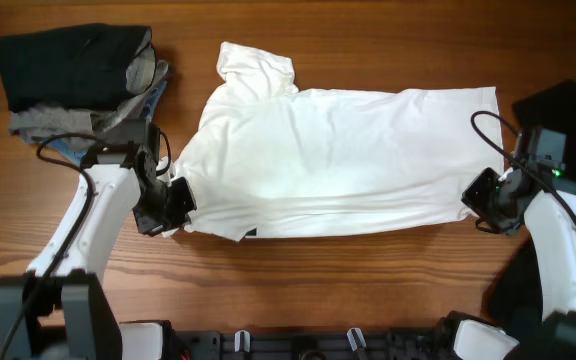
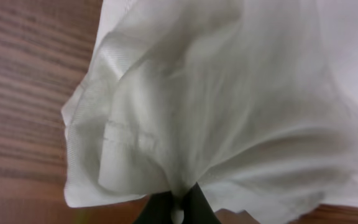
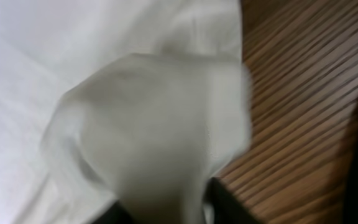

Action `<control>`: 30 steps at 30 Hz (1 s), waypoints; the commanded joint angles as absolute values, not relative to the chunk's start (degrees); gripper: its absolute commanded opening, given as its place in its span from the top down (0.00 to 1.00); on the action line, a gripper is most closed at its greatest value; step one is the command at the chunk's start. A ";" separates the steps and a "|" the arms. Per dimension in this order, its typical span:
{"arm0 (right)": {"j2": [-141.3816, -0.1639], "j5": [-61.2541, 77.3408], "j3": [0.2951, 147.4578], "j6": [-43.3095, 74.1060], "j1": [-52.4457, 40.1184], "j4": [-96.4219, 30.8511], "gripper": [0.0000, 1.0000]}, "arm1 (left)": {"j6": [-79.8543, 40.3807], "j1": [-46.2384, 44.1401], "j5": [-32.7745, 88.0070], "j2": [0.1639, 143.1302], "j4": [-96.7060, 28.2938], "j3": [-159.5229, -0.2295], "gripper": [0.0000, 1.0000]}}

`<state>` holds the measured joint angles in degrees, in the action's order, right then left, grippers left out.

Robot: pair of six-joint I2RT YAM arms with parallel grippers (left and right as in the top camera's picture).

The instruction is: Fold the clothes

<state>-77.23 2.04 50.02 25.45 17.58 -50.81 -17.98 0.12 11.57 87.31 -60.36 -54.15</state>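
Note:
A large white T-shirt (image 1: 338,160) lies spread sideways on the wooden table, collar end to the left and hem to the right. My left gripper (image 1: 176,200) sits at its near-left corner, shut on a pinch of the white fabric (image 2: 216,93), which fans out from my left gripper's tips (image 2: 178,211). My right gripper (image 1: 480,192) is at the near-right hem corner. In the right wrist view a hump of the shirt (image 3: 104,93) bulges between its dark fingers (image 3: 225,202), which stand apart on either side. Whether they pinch it is unclear.
A stack of folded black, grey and blue pieces (image 1: 78,75) sits at the far left corner. A black garment (image 1: 568,105) lies at the right edge behind the right arm. Bare wood (image 1: 348,270) runs along the near side.

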 commanded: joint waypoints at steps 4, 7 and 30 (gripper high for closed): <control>-73.36 -0.40 53.67 24.95 17.87 -53.45 0.28 | -21.02 0.27 11.44 84.66 -68.47 -54.02 0.45; -73.25 5.54 58.30 18.57 17.87 -53.76 0.27 | -20.97 0.27 12.80 84.31 -71.46 -57.30 0.44; -76.71 19.38 62.98 13.89 17.87 -50.33 0.24 | -4.91 -5.48 19.03 128.68 15.33 -76.20 0.26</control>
<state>-75.59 18.31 62.08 14.83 17.69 -50.17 -5.61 -4.51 18.15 125.54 11.77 -75.88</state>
